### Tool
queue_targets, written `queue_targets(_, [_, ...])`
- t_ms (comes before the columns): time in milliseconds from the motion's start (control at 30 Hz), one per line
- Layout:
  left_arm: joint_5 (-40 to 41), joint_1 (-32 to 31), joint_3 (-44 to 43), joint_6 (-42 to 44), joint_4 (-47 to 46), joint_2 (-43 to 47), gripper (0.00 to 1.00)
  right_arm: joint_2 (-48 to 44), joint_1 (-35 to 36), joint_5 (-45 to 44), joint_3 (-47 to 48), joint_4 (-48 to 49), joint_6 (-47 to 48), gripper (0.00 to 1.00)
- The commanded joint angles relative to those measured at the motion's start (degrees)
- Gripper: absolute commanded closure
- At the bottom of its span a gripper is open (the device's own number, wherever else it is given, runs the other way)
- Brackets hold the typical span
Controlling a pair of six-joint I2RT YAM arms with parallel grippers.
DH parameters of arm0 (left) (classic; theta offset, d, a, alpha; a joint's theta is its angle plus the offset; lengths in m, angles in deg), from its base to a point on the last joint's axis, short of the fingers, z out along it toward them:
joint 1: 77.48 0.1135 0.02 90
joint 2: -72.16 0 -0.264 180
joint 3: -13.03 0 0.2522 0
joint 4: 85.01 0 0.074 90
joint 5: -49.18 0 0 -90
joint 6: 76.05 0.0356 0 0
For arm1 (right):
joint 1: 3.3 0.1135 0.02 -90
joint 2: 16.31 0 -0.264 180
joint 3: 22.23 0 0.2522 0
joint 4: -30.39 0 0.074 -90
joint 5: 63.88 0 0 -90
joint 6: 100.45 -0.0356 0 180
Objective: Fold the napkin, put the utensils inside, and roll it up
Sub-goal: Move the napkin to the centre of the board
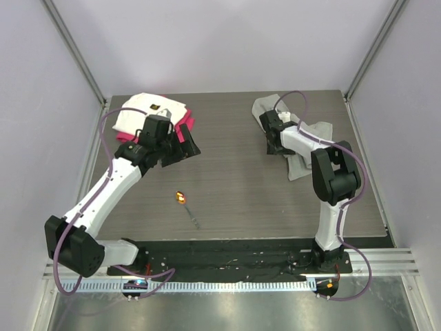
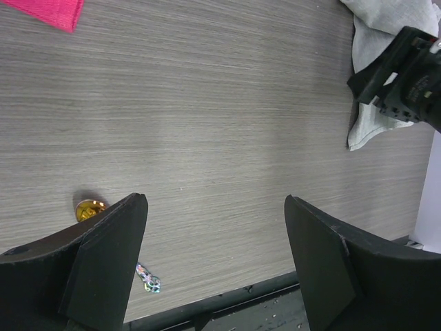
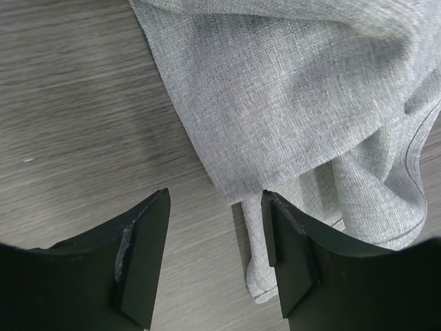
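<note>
place: robot lab cell | evidence: plain pale walls (image 1: 220, 41); aluminium frame rails (image 1: 386, 261); wood-grain table (image 1: 234, 179)

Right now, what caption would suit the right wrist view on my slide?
Open right end effector over the edge of the crumpled grey napkin on the wood-grain table.

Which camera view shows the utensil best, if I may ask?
The top external view: the utensil lies in full sight there, orange end and grey stem both clear. The left wrist view shows only its orange end and stem tip, the rest behind the left gripper. The right wrist view shows none of it.
</note>
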Motion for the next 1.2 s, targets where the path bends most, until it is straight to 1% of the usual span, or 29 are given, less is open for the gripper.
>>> queue_targets(0, [-0.22,-0.12,0.09,-0.74,-1.90,2.69,0.14,2.29,-0.78,-3.64,3.64,-0.98,2.45,0.38])
queue_targets(133, [0.22,-0.12,0.88,-0.91,-1.47,3.83,0.14,4.49,-1.66,-3.56,4.87,-0.89,3.24,0.42])
queue_targets(267, [0.48,-0.12,1.49,-1.18,-0.85,4.71,0.14,5.63,-2.54,-2.94,5.05,-0.54,4.38,0.54])
queue_targets(333, [0.65,-0.12,1.93,-1.35,-0.85,5.24,0.14,5.99,-2.80,-2.59,4.79,-0.28,5.61,0.64])
queue_targets(367, [0.74,-0.12,2.11,-1.53,-0.85,5.85,0.14,6.07,-2.89,-2.41,4.61,-0.19,6.05,0.67])
queue_targets(400, [1.00,-0.12,2.46,-1.70,-0.85,6.21,0.14,5.90,-2.81,-2.06,4.44,-0.19,6.58,0.73])
queue_targets(500, [1.62,-0.12,2.99,-1.79,-0.76,7.09,0.14,3.98,-2.72,-0.75,3.82,-0.10,7.11,0.76])
queue_targets(533, [1.88,-0.12,3.16,-1.79,-0.50,7.26,0.14,3.27,-2.19,-0.57,3.91,-0.10,7.81,0.80])
queue_targets(567, [1.89,-0.12,3.25,-1.88,-0.41,7.44,0.14,2.57,-1.58,-0.65,3.99,-0.27,8.25,0.81])
queue_targets(700, [2.24,-0.12,4.65,-1.62,0.64,8.31,0.14,-1.83,3.25,-2.32,5.05,-2.64,9.48,0.82])
queue_targets(733, [2.33,-0.12,5.09,-1.53,0.82,8.75,0.14,-2.97,5.61,-2.33,5.31,-3.43,8.96,0.82])
queue_targets(833, [2.33,-0.12,6.94,-1.44,1.08,9.90,0.13,-4.29,9.31,-1.19,5.75,-6.25,6.94,0.82])
queue_targets(867, [3.89,-0.12,7.38,-1.44,1.00,10.16,0.13,-4.12,12.02,-0.49,5.75,-6.77,5.72,0.82])
queue_targets(933, [3.91,-0.12,8.61,-1.35,1.17,10.78,0.12,-3.07,14.59,1.45,6.28,-8.36,4.48,0.82])
queue_targets(967, [3.91,-0.12,9.14,-1.27,1.08,11.04,0.11,-2.37,17.12,2.24,6.63,-9.41,3.08,0.82])
queue_targets(1067, [3.47,-0.03,10.11,-1.09,1.08,11.13,0.10,-0.78,20.83,8.12,8.21,-9.86,1.32,0.83])
queue_targets(1100, [3.03,-0.03,10.20,-1.09,0.74,10.96,0.10,-0.61,23.27,9.87,9.00,-9.68,-0.08,0.83])
queue_targets(1167, [3.03,-0.03,10.55,-1.09,0.03,9.99,0.10,-1.47,24.87,15.23,9.71,-8.98,-1.67,0.78])
